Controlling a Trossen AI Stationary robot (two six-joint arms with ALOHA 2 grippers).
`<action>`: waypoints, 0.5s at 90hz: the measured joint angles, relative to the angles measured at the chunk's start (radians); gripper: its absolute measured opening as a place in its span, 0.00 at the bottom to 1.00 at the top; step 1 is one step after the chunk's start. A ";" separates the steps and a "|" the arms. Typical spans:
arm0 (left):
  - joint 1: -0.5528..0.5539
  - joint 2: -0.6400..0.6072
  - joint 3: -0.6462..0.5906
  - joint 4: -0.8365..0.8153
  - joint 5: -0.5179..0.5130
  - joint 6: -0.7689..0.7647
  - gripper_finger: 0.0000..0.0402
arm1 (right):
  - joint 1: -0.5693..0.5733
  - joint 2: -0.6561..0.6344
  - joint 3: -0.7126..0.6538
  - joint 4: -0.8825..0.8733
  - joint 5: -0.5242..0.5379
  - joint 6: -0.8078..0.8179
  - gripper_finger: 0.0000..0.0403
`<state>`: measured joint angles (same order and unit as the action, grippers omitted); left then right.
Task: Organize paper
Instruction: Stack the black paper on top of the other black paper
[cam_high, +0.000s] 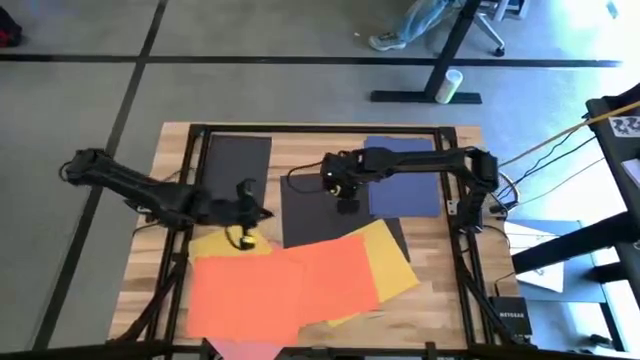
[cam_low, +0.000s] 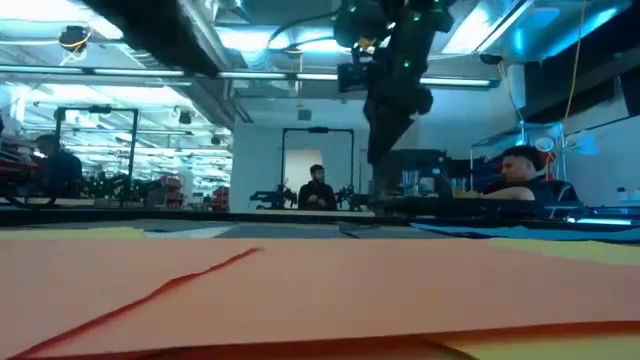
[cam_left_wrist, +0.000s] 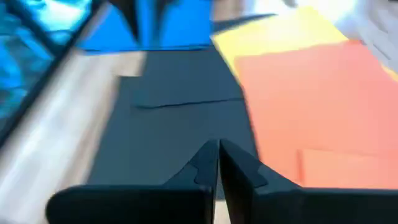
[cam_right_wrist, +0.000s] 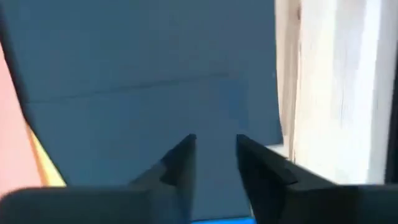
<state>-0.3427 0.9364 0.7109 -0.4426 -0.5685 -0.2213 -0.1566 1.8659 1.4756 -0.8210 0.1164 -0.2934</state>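
The flat, thin rectangular construction-paper sheets lie scattered and overlapping on the wooden table (cam_high: 440, 265). The left gripper (cam_high: 243, 232), fingers pressed together and holding nothing, hovers over a yellow sheet (cam_high: 222, 243). Just beside it lies a large orange-red sheet (cam_high: 285, 285), overlapping a second yellow sheet (cam_high: 395, 262). The right gripper (cam_high: 346, 200), fingers slightly parted and empty, hovers over a black sheet (cam_high: 305, 215). Beside it lies a navy blue sheet (cam_high: 405, 180); another black sheet (cam_high: 237, 160) lies well apart.

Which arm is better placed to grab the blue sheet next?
Probably right: the right tool hangs open beside the blue sheet, while the left tool, shut, sits over the yellow sheet.
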 joint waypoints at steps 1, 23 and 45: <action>-0.005 -0.010 0.000 -0.014 -0.007 -0.016 0.05 | 0.000 0.005 0.004 0.006 0.003 -0.012 0.42; -0.071 -0.112 -0.053 -0.192 -0.005 -0.355 0.23 | -0.009 0.101 0.054 0.069 0.060 -0.226 0.71; -0.083 -0.109 -0.188 -0.108 -0.117 -0.460 0.33 | -0.057 0.190 0.052 0.050 -0.054 -0.268 0.59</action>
<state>-0.4258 0.8270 0.5233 -0.5507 -0.6853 -0.6811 -0.2136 2.0561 1.5280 -0.7713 0.0627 -0.5609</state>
